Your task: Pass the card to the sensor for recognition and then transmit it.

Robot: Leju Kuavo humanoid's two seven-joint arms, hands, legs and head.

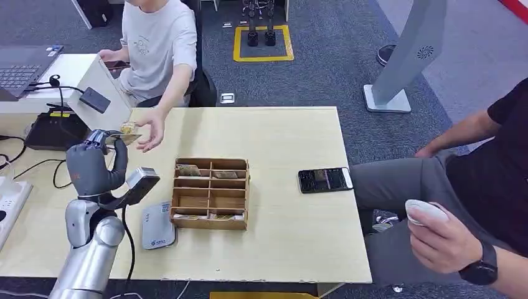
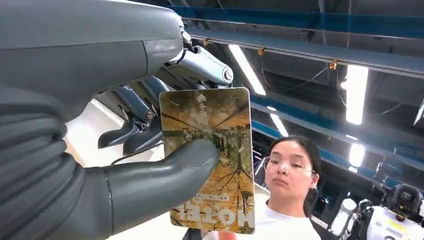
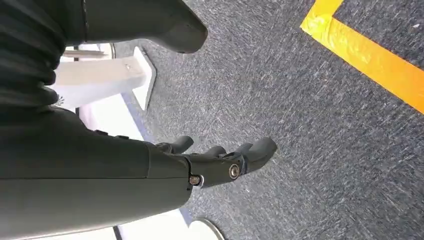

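My left hand (image 1: 94,167) is raised over the table's left edge and pinches a golden-brown card (image 1: 128,132) between thumb and fingers. In the left wrist view the card (image 2: 220,120) carries a tree picture and lettering, with my thumb (image 2: 165,175) pressed on its face. A seated person's hand (image 1: 149,128) reaches up to the card's far end; I cannot tell whether it touches. The white card sensor (image 1: 157,227) lies flat on the table below my left arm. My right hand (image 3: 215,165) hangs over the carpet with fingers apart and holds nothing.
A wooden compartment box (image 1: 210,193) with several cards stands mid-table, and a black phone (image 1: 325,179) lies to its right. A second person sits at the right with a white object (image 1: 424,212) in hand. A laptop (image 1: 22,65) and cables lie on the left desk.
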